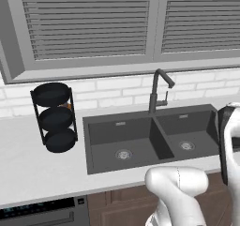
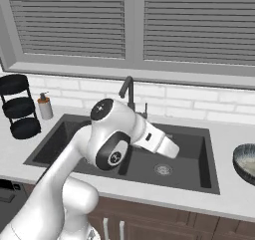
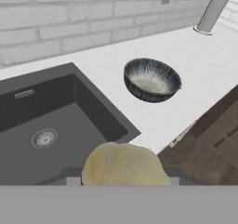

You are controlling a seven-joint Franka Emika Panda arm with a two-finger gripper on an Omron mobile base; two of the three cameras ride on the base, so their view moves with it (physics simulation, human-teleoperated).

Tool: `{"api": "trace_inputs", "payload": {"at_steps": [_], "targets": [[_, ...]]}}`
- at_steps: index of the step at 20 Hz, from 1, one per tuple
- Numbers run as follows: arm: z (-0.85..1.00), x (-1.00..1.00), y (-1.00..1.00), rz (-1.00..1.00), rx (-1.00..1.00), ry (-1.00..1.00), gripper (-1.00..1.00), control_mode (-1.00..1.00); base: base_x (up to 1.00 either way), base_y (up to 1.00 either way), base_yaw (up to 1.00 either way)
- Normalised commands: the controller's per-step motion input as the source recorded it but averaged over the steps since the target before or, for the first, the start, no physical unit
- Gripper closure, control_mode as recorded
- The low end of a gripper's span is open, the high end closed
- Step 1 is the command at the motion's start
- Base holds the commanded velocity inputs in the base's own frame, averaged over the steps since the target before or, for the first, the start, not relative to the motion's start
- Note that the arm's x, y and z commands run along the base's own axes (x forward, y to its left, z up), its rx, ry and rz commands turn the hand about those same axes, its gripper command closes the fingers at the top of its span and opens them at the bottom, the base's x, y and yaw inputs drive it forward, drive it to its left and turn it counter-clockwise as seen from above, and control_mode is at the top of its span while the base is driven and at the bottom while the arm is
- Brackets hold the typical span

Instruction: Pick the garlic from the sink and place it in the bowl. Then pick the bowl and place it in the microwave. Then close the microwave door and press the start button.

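**Garlic held close to the hand camera above the sink corner**

A pale counter under a white brick wall and slatted grey window blinds is seen in both base views, with the dark grey double-basin sink set into it at mid-frame. A round silvery drain is shown in each basin, and a dark curved faucet rises behind the divider.

At the left of the left base view a black three-tier rack of round trays is shown; in the right base view it appears at the upper left, and beside it a small soap bottle that the other base view barely reveals. Only a slice of the bowl is caught at the right edge of the right base view.

In the hand view the whole bowl is laid open at upper centre: deep, round, speckled dark grey-blue outside, whitish inside, standing on the counter just right of the sink's rim. A grey upright cylinder stands at the upper right. The garlic, a pale cream, softly rounded bulb, fills the lower centre of that view, over the sink's near corner. It appears to be clamped in the gripper, though the fingertips themselves are hidden behind it.
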Motion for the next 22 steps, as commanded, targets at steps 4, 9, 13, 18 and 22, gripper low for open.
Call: {"api": "trace_inputs", "payload": {"at_steps": [4, 9, 13, 18, 22], "targets": [[0.22, 0.16, -0.74, -0.05, 0.04, 0.17, 1.0, -1.0, 0.0, 0.0, 0.0], [0.02, 0.36, -0.48, -0.02, 0.02, 0.09, 1.0, -1.0, 0.0, 0.0, 0.0], [0.0, 0.46, -0.47, -0.02, 0.0, 0.05, 1.0, -1.0, 0.0, 0.0, 0.0], [0.0, 0.34, -0.61, 0.0, 0.04, 0.0, 1.0, -1.0, 0.0, 0.0, 0.0], [0.0, 0.25, -0.66, 0.0, 0.05, 0.0, 1.0, -1.0, 0.0, 0.0, 0.0]]}}
